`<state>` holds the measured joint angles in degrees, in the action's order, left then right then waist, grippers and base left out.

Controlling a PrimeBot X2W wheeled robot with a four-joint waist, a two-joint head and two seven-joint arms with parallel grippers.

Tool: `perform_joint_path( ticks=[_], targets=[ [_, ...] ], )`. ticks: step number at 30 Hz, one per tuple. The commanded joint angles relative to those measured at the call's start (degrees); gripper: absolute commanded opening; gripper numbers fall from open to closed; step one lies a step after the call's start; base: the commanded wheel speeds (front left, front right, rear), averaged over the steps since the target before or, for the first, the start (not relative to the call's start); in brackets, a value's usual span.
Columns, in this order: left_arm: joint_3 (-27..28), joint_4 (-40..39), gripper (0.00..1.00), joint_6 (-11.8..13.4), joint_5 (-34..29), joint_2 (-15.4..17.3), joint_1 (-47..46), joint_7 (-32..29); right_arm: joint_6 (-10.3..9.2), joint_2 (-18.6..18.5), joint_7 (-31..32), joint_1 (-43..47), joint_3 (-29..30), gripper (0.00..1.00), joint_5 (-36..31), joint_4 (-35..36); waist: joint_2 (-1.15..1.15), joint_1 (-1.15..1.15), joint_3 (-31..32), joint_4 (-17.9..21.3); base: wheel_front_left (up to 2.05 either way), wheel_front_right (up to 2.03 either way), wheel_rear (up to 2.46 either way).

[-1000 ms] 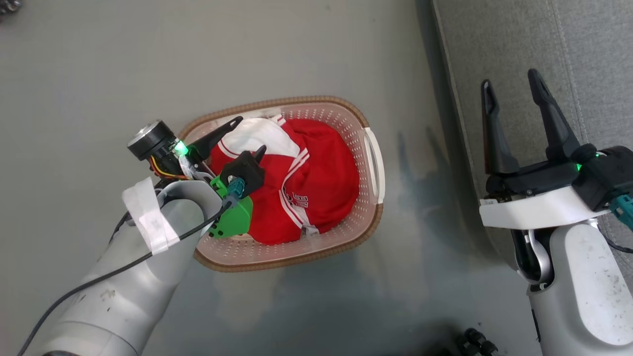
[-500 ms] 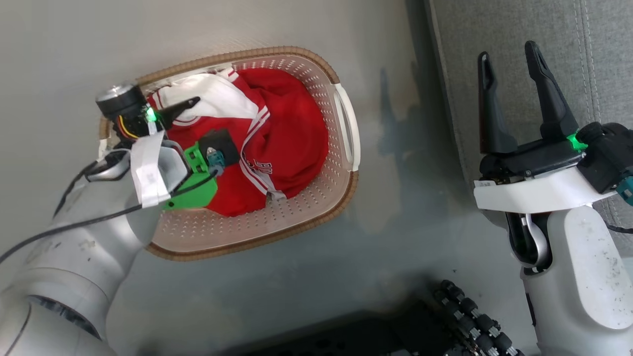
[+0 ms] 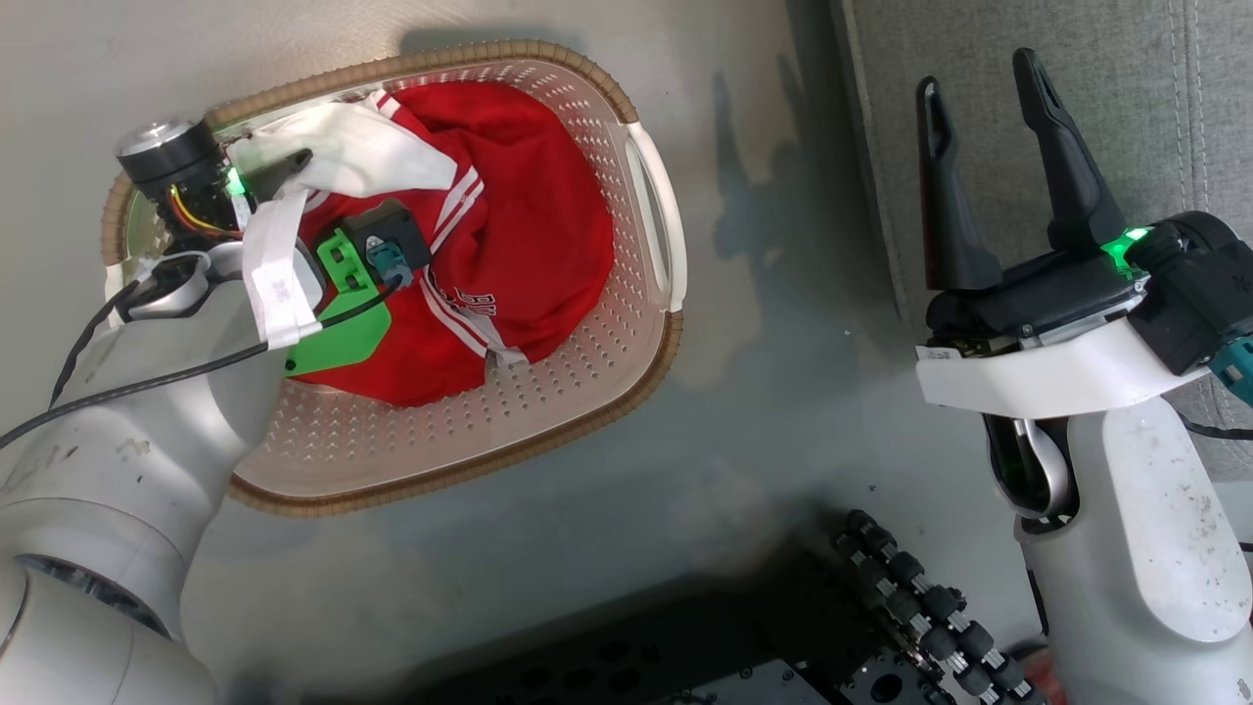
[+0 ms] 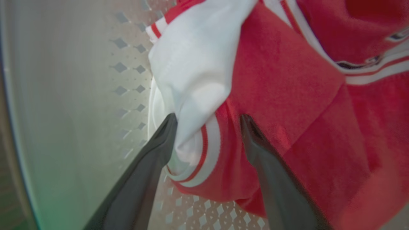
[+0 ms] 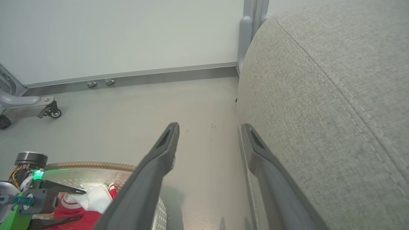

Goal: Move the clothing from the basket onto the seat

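Two fingers (image 4: 143,172) astride clothing (image 4: 281,95), left tool (image 4: 208,117) spread

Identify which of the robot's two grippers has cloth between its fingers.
The left gripper: its open fingers straddle a white fold of the clothing inside the basket. The right gripper, beside the seat, has nothing between its fingers.

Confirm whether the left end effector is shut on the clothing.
No: the left end effector stands open, fingers straddling a fold of the clothing.

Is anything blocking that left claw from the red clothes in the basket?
Nothing visible does. The left gripper is open inside the basket, straddling a white-and-red fold of the clothing.
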<state>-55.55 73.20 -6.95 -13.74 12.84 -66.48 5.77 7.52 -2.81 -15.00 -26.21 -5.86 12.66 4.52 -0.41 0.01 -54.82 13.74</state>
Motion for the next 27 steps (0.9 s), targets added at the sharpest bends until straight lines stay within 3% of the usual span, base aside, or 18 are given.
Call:
perform_joint_path(
  ticks=[1,7,8,10,11,20,27],
  targets=[
    [-0.3,0.3,1.00,0.6,0.1,0.4,-1.0,-0.2,-0.06,-0.2,-0.3,-0.4,0.0,1.00,0.4,0.3,0.41,-0.01,-0.3,0.0,0.00,0.00,0.00],
    [-1.5,0.4,1.00,1.0,-0.2,0.5,-1.3,-1.5,-0.06,-0.1,-0.3,-0.7,-0.7,1.00,0.5,0.3,0.41,-0.01,-0.9,0.0,0.00,0.00,0.00],
    [-1.8,0.4,0.43,0.9,-0.3,0.6,-1.3,-1.5,-0.06,-0.1,-0.3,-0.7,-0.8,1.00,0.6,0.4,0.41,-0.01,-1.0,0.0,0.00,0.00,0.00],
    [-2.2,0.5,0.05,0.8,-0.2,0.7,-1.3,-2.5,-0.06,-0.1,-0.3,-0.8,-1.0,1.00,0.9,0.4,0.41,-0.01,-1.1,0.1,0.00,0.00,0.00],
    [-2.3,0.5,0.00,0.9,-0.1,0.7,-1.4,-2.6,-0.06,-0.1,-0.3,-0.8,-0.8,1.00,1.3,0.4,0.41,-0.01,-1.1,0.1,0.00,0.00,0.00],
    [-3.1,0.6,0.00,2.9,0.8,-0.2,-1.7,-1.7,-0.06,-0.1,-0.3,-1.0,-0.7,1.00,1.3,0.4,0.41,-0.01,-0.8,-0.3,0.00,0.00,0.00],
    [-3.4,0.3,0.00,3.1,2.1,-1.7,1.3,3.7,-0.06,-0.2,-0.3,0.2,-0.1,1.00,0.5,-0.7,0.41,-0.01,2.3,-1.6,0.00,0.00,0.00]
  ],
)
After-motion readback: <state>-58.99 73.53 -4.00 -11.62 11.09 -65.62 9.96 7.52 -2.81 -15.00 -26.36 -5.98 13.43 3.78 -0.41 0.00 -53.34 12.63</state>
